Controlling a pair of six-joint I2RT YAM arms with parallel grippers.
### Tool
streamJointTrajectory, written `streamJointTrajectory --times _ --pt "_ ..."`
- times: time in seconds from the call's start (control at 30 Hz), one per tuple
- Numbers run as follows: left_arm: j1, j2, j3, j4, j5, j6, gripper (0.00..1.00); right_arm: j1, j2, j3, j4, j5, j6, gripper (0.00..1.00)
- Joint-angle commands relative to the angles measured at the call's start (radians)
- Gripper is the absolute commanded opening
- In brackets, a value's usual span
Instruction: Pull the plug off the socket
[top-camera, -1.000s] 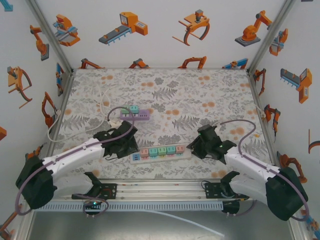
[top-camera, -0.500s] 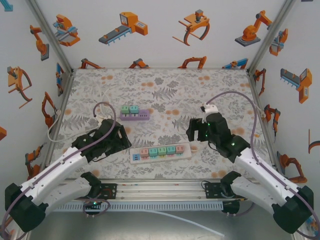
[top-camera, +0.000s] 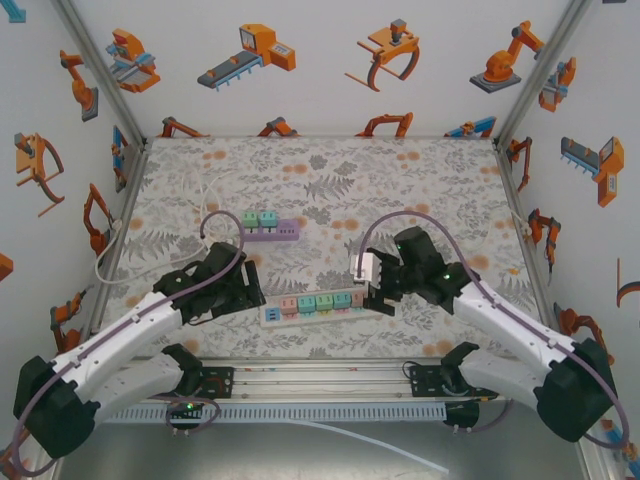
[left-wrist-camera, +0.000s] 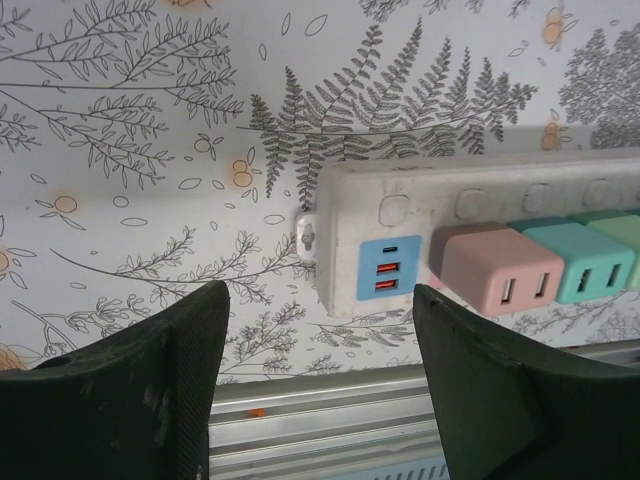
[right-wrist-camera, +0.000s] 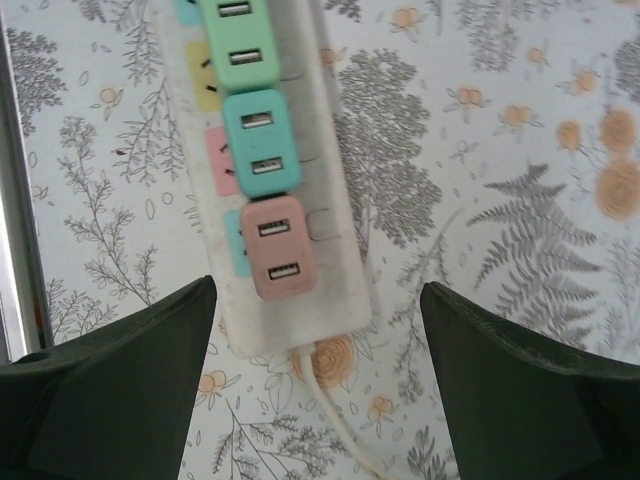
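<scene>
l gripper (left-wrist-camera: 318, 300) and r gripper (right-wrist-camera: 315, 290) are held w/ fingers apart, one at each end of the white socket strip (top-camera: 320, 304), laid lengthwise l-r near the front edge. pink plug (right-wrist-camera: 275, 248) is seated at its r end, usb ports up. beyond: purple strip (top-camera: 270, 231) on fern-print cloth (top-camera: 420, 180), orange-robot walls (top-camera: 320, 100).

White arms (top-camera: 120, 328) (purple cables (top-camera: 400, 213)), black joints.

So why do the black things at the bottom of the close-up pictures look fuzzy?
Left wrist view: those are the left gripper's fingers, right by the lens, so dark and soft-edged; the power strip beyond is sharp. Right wrist view: same with the right gripper's fingers; the pink plug looks slightly soft.
</scene>
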Motion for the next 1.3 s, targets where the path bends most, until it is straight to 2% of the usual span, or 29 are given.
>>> streamJointTrajectory --times 0.0,0.1,0.27,0.43,0.93,1.27 --pt "0.007 0.024 -0.018 0.034 0.038 0.023 0.69 0.019 0.033 -0.024 0.08 -0.068 -0.069 0.73" --pt "0.008 0.045 -0.031 0.05 0.051 0.019 0.69 0.025 0.063 -0.047 0.146 -0.073 -0.053 0.68" --pt "0.008 0.056 -0.063 0.079 0.057 0.002 0.69 0.032 0.111 -0.051 0.149 -0.103 -0.043 0.52" --pt "0.008 0.072 -0.071 0.068 0.054 0.002 0.69 0.036 0.141 -0.046 0.147 -0.118 -0.041 0.44" --pt "0.006 0.182 -0.078 0.07 0.053 -0.015 0.69 0.036 0.173 -0.003 0.124 -0.156 -0.042 0.26" --pt "0.005 0.233 -0.076 0.032 -0.005 -0.046 0.68 0.031 0.177 0.018 0.159 -0.208 0.036 0.23"
